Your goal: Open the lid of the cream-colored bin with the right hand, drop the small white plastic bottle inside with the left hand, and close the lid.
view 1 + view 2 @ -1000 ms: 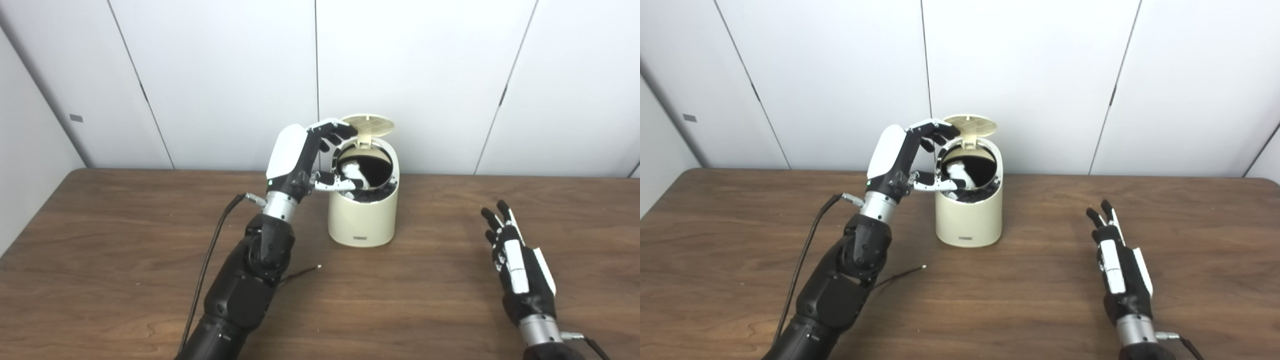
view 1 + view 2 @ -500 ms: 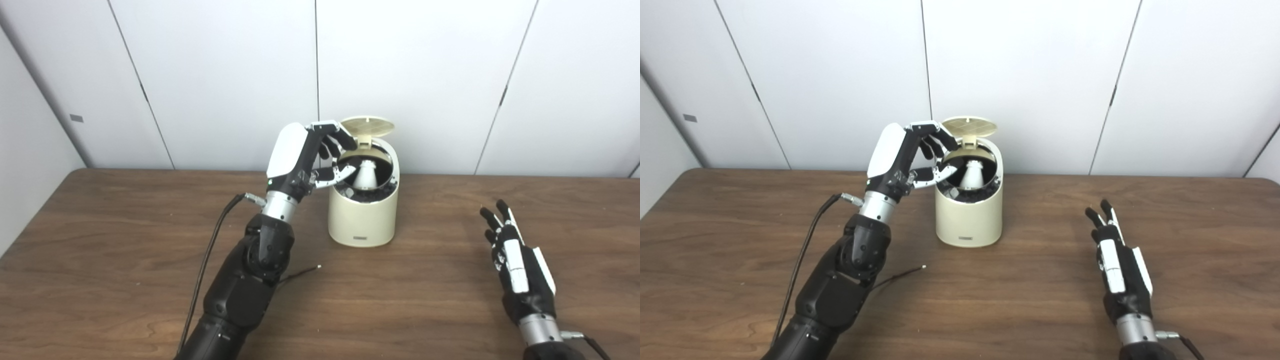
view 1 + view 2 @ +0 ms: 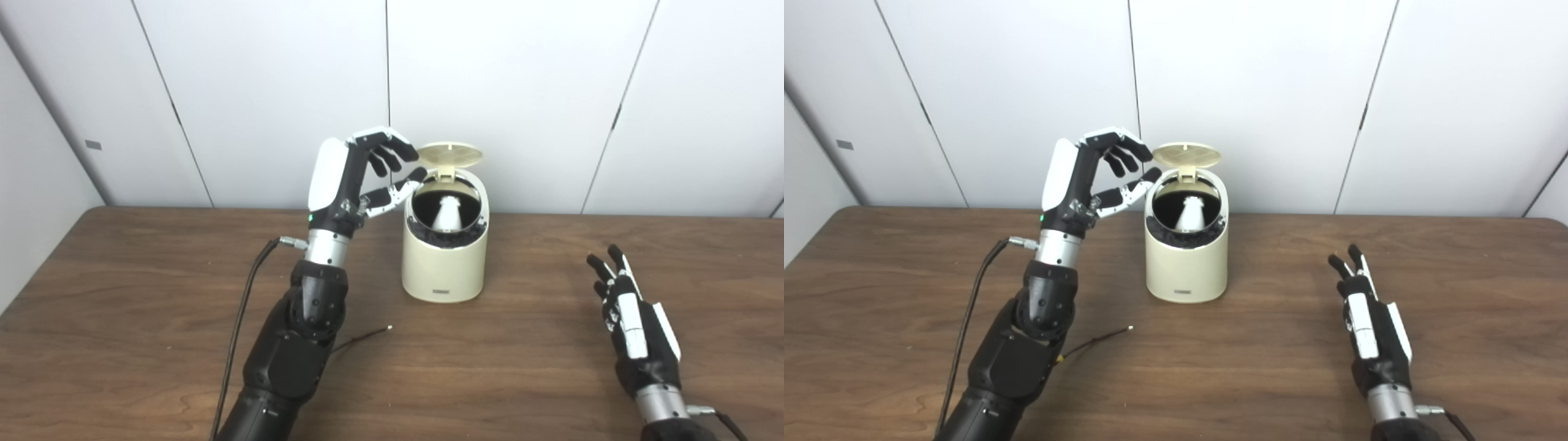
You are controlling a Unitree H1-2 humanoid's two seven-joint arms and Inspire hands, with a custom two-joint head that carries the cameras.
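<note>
Left hand (image 3: 358, 174) apparently empty, fingers apart

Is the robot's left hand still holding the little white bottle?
Apart. In the left eye view the left hand is open beside the bin, while the bottle sits inside it.

bin (image 3: 444, 263): 1 | lid (image 3: 449, 154): 1 | bottle (image 3: 449, 214): 1 | left hand (image 3: 349, 177): 1 | right hand (image 3: 631, 324): 1 | table (image 3: 122, 318): 1

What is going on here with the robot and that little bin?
The cream-colored bin stands on the wooden table with its lid up. The small white bottle lies inside. The left hand hovers open beside the rim, holding nothing. The right hand hovers open above the table, away from the bin. The lid is not yet closed.
</note>
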